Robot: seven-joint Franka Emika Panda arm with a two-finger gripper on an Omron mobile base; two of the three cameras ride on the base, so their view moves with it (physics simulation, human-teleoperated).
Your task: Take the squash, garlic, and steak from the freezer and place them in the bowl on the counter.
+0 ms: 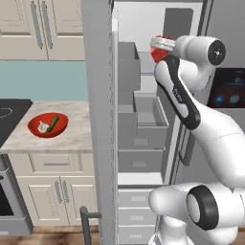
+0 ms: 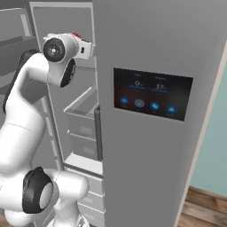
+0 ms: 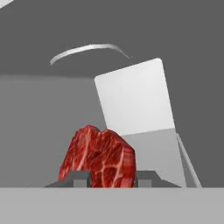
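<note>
Gripping the steak point(image 3: 98, 157) between its fingers, the tool point(image 3: 111, 177) sits high in frame, inside the freezer point(image 1: 143, 124).

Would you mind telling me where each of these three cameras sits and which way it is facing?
Left base view: behind the arm's left, facing the open freezer and counter with the bowl; arm rises lower right.
Right base view: behind the arm's right, facing the freezer door's dispenser panel; arm lower left.
Hand view: on the hand, looking along the gripper, shut on the steak.
Shared: both base views show arm and freezer drawers.
</note>
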